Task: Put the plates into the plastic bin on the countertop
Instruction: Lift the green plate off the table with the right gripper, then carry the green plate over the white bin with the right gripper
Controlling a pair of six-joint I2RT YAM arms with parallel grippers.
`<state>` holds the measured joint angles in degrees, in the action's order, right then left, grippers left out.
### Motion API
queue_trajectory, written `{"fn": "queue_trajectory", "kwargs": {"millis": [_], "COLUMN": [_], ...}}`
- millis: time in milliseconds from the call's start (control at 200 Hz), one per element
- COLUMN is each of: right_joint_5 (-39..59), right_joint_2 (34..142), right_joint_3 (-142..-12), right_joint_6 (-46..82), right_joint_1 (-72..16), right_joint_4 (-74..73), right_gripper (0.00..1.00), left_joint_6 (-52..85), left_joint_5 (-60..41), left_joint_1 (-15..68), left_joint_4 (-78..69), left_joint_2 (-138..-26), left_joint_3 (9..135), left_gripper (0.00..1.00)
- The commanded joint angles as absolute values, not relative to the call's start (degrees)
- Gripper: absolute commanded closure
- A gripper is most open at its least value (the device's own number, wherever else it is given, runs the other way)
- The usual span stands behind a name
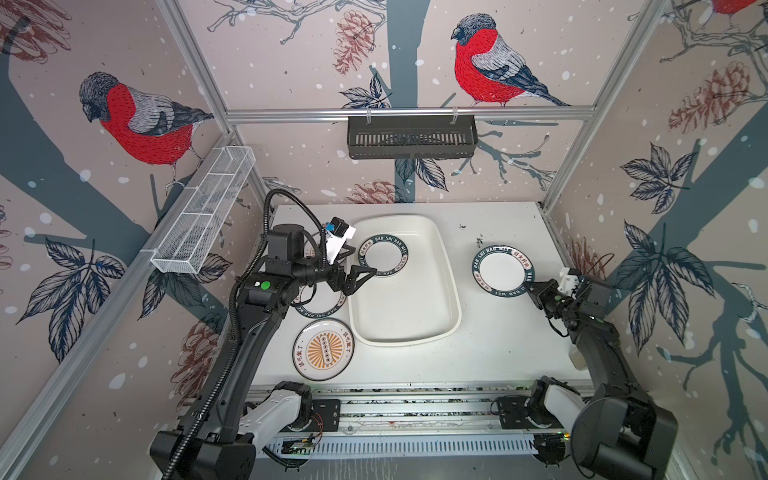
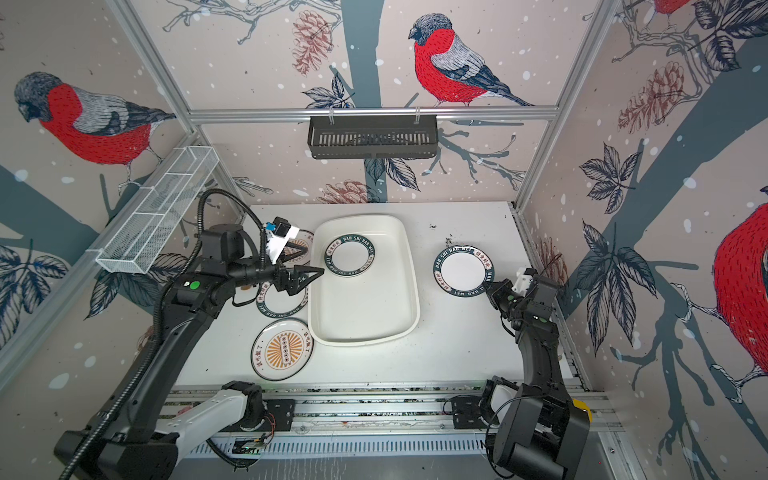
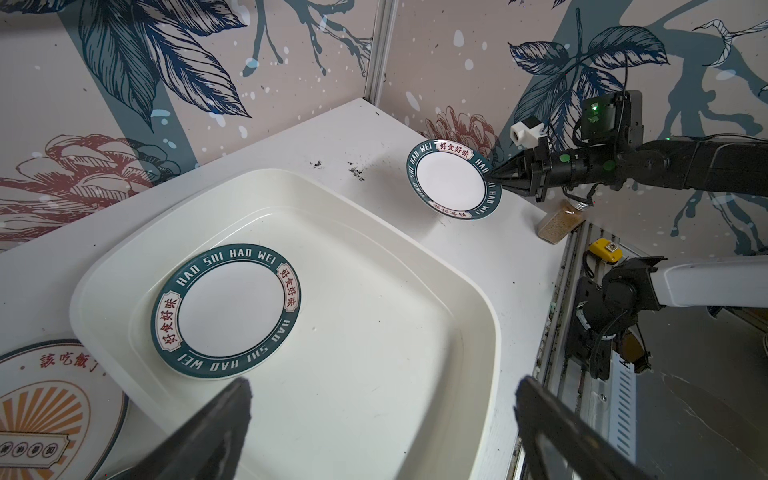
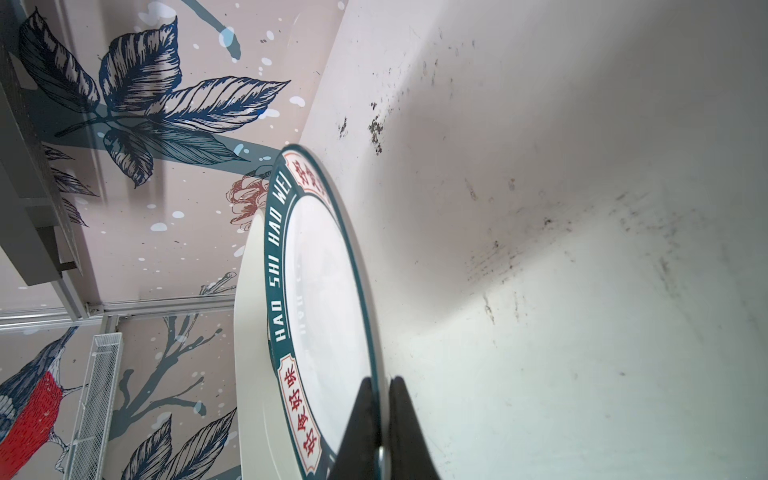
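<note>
Left arm reaches forward and inward across the counter, forearm raised. Left gripper (image 1: 365, 281) points toward the middle, its fingers (image 3: 224, 419) spread wide with nothing between them. Right arm extends forward along the right side, wrist low. Right gripper (image 1: 530, 291) has its fingers (image 4: 363, 419) clamped on the rim of a green-rimmed plate (image 1: 503, 270).

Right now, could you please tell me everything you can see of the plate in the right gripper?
The held plate is round and glossy, ceramic-looking, with a plain white centre and a dark green rim lettered HAO SHI HAO WEI in white, plus two pale panels of red Chinese characters. It is face up and tilted, right of the plastic bin, outside it. The right gripper is shut on its rim; whether its far edge touches the countertop is unclear.
</note>
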<state>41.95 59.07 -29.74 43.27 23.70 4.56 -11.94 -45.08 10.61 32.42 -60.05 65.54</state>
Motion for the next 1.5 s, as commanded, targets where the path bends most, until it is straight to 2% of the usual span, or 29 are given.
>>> {"fn": "queue_trajectory", "kwargs": {"millis": [0, 315, 1071, 1496], "right_joint_5": [42.4, 39.1, 28.0, 23.1], "right_joint_2": [59.9, 62.8, 71.5, 83.1], "right_joint_3": [-32.2, -37.4, -53.8, -62.1], "right_joint_6": [42.2, 43.2, 48.2, 47.1], "right_joint_1": [22.8, 17.0, -9.0, -20.8], "right_joint_4": [4.4, 4.6, 2.5, 0.9], "right_gripper": [0.98, 0.98, 0.98, 0.98], "left_joint_6": [-12.4, -12.6, -12.5, -12.4], "left_joint_5": [-46.0, -45.5, -45.3, -45.4], "left_joint_1": [10.6, 10.5, 10.1, 9.6], "left_joint_4": [31.6, 31.7, 31.8, 31.8], "left_joint_2": [-60.0, -59.7, -58.2, -57.7], "left_joint_3": [65.9, 65.8, 65.4, 65.0], "left_gripper": [0.02, 0.02, 0.02, 0.02]}}
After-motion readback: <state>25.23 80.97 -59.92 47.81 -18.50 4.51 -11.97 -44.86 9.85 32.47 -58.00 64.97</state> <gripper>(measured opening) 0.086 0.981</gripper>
